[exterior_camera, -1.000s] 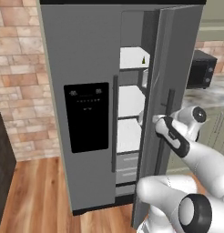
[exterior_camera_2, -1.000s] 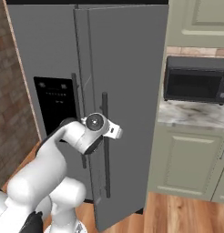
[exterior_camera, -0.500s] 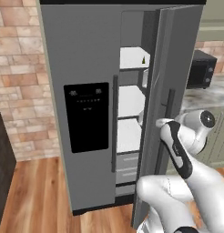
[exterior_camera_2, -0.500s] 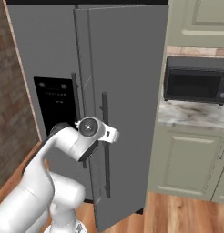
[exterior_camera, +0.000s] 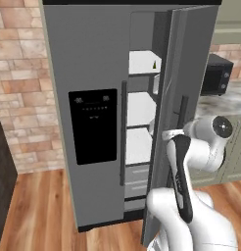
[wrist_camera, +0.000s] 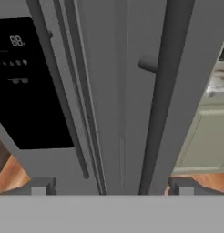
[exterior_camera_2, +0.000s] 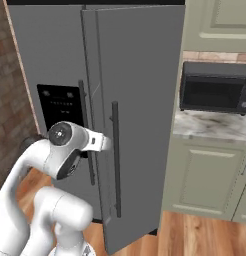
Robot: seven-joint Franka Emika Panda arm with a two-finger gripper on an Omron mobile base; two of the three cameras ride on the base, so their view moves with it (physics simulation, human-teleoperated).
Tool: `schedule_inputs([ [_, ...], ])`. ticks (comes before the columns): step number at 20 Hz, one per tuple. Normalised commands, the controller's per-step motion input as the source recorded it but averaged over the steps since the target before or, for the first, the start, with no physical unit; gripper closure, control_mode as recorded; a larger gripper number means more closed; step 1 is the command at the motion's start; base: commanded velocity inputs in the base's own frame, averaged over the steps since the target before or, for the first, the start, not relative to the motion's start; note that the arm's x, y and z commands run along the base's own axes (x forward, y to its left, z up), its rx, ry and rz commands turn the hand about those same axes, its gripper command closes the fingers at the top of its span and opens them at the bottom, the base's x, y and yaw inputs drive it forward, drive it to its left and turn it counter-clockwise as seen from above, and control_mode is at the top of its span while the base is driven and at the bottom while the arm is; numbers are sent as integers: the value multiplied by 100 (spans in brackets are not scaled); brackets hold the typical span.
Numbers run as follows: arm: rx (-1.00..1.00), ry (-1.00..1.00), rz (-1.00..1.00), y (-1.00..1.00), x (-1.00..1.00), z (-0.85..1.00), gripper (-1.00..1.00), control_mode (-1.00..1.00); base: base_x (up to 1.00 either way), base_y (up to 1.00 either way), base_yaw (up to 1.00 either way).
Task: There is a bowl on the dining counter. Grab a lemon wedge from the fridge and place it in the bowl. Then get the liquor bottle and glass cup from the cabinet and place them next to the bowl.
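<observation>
The fridge (exterior_camera: 93, 63) stood against the brick wall (exterior_camera: 19, 88), its left door shut and carrying the black dispenser panel (exterior_camera: 92, 125), its right door (exterior_camera: 166, 98) swung partly open toward the robot. Through the gap the left base view showed white shelves (exterior_camera: 139, 98); a small dark item stood toward the front right of the upper one, too small to tell what it was. The right door's long dark handle (exterior_camera_2: 115, 160) ran vertically down its outer face, and the left door's handle (exterior_camera: 123, 132) lay just left of the gap. The gripper (wrist_camera: 111, 185) was close in front of the right door, its two fingertips (wrist_camera: 39, 186) spread wide apart with the handle (wrist_camera: 161, 91) rising between them and neither tip touching it; nothing was held. Right of the fridge a black microwave (exterior_camera_2: 215, 92) sat on a marble worktop (exterior_camera_2: 210, 127) over sage-green base cabinets (exterior_camera_2: 205, 175), with a green wall cabinet (exterior_camera_2: 220, 20) above. The floor (exterior_camera: 39, 215) was wooden.
</observation>
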Motion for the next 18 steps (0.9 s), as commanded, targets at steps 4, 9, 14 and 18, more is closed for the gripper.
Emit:
schedule_inputs([
  [4, -23, 6, 0, 94, 4, 45, -100, -100, 0, 0, 0],
  [9, -25, 3, 0, 92, 21, 8, -100, -100, 0, 0, 0],
  [14, -21, -7, -1, 63, 44, -2, -100, -100, 0, 0, 0],
  [18, -18, -6, -8, 24, 67, 0, -100, -100, 0, 0, 0],
])
